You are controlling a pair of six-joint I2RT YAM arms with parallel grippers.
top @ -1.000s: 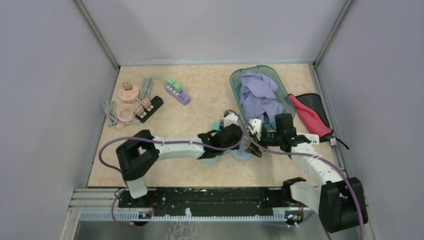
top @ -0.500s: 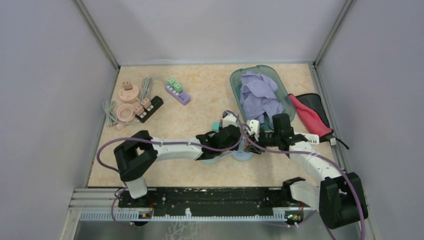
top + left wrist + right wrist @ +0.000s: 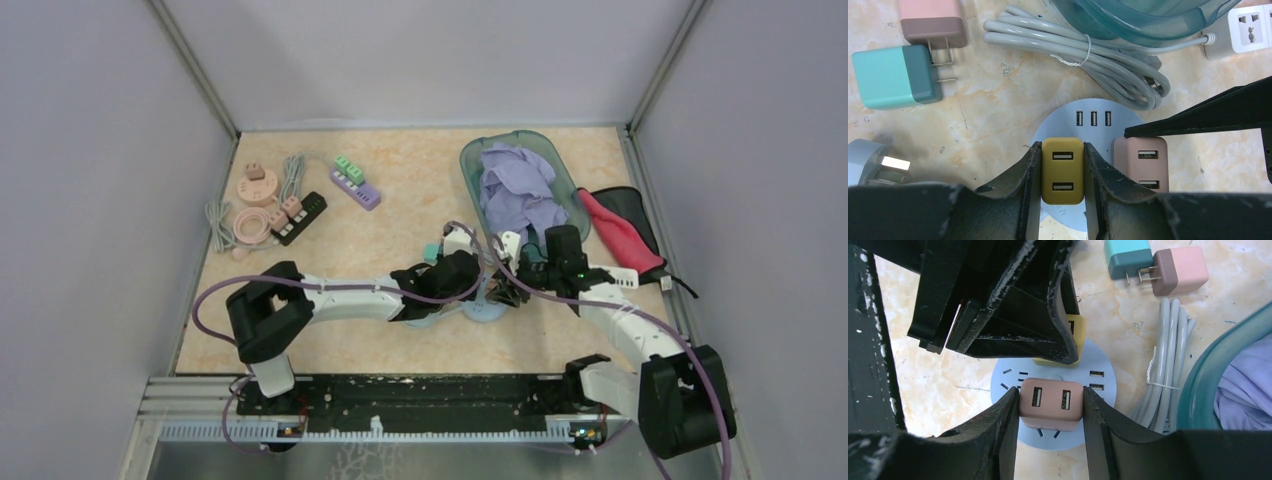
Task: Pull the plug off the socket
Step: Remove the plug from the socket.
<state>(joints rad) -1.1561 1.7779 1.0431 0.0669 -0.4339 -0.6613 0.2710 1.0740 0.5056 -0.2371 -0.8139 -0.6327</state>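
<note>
Dusty-pink square plastic plug [image 3: 1050,405] sits seated on the round pale-blue socket disc [image 3: 1103,390], just beside a mustard-yellow plug [image 3: 1062,170]. The right gripper [image 3: 1050,392] has just slid in from the right and narrowed its fingers against the pink plug's two sides, so the pull looks ready to start. The left gripper [image 3: 1062,150] stays clamped, partly closed, on the mustard one, likely bracing the disc.

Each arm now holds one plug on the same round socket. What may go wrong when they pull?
1. Nothing seems to hold down the round socket, so it may lift with the plugs instead of letting go.
2. The left jaws on the yellow plug and the right jaws on the pink plug crowd together, so the arms may collide.
</note>
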